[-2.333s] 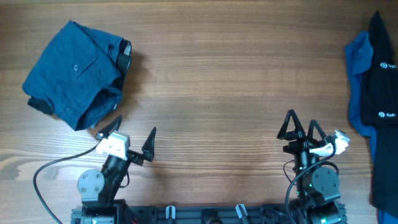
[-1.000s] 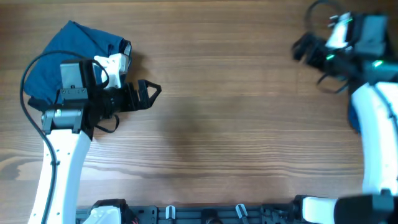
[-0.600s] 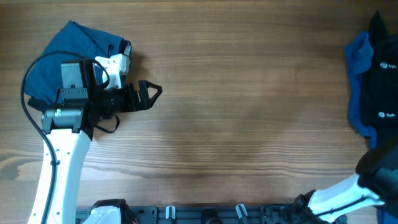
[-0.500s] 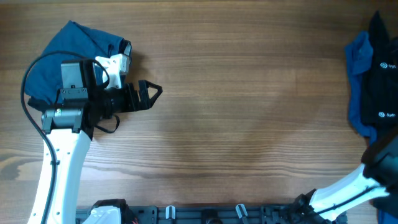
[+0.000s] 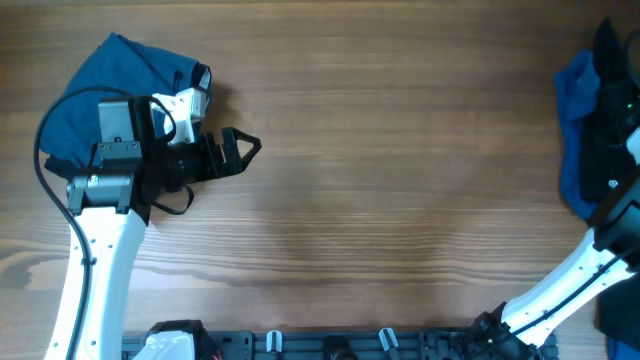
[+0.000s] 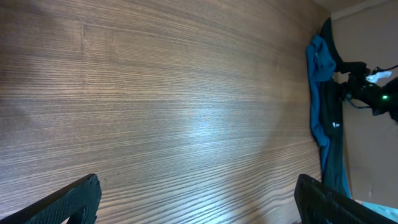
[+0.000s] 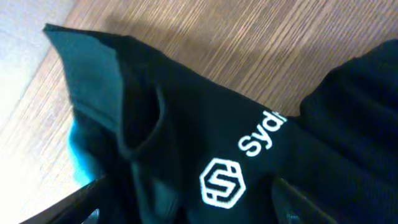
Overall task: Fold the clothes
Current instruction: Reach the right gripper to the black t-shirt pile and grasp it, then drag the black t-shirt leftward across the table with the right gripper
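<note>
The darker blue buttoned garment (image 5: 105,75) lies bunched at the table's far left, partly under my left arm. My left gripper (image 5: 244,154) is open and empty, just right of that garment and pointing right; in the left wrist view (image 6: 199,208) only bare wood lies between its fingertips. The black T-shirt (image 5: 608,110) with white logo prints lies at the right edge on the plain blue shirt (image 5: 573,105). My right gripper (image 7: 193,208) is open, close above the black T-shirt (image 7: 205,124) near a white logo; a bit of blue shirt (image 7: 78,158) shows at left.
The wooden table (image 5: 400,150) stretches between the two piles. The left wrist view shows the blue shirt (image 6: 318,87) and my right arm (image 6: 367,93) far across the table. The right arm's white link (image 5: 570,290) rises from the front right corner.
The right arm has swung down from its raised spot and reached over the black T-shirt. The left arm has stayed still for the last second.
</note>
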You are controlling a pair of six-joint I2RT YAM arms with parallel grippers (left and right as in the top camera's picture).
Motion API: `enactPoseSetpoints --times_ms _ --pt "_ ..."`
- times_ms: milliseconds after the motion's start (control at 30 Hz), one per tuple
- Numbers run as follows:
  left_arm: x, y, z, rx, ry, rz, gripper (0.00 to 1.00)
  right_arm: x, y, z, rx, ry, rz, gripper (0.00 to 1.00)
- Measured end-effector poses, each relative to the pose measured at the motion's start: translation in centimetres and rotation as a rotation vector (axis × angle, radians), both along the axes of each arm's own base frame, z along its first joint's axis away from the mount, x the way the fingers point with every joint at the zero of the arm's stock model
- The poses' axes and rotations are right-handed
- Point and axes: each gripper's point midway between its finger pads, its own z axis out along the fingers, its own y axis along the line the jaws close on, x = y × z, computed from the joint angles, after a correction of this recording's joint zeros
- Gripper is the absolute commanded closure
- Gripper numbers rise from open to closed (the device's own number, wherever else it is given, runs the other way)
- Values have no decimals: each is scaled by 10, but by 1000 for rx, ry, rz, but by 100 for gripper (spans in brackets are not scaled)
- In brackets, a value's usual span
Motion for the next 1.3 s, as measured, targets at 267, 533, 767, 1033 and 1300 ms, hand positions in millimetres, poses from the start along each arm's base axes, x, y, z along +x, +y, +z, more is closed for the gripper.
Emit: enactPoseSetpoints --times_ms 267,533,767,1033,1300 --pt "-1 0 -1 -11 17 16 0 16 15 23 58 -118 101 96" --pt "1 3 1 -12 12 27 0 -8 95 269 -106 -429 350 96" --pt "-8 21 70 -1 -197 86 0 -13 232 257 79 -308 681 96" --pt "-60 17 137 18 -449 90 0 -21 440 230 69 -176 1158 92" --pt "-73 28 119 87 -376 146 0 -42 539 213 -174 -77 1262 0"
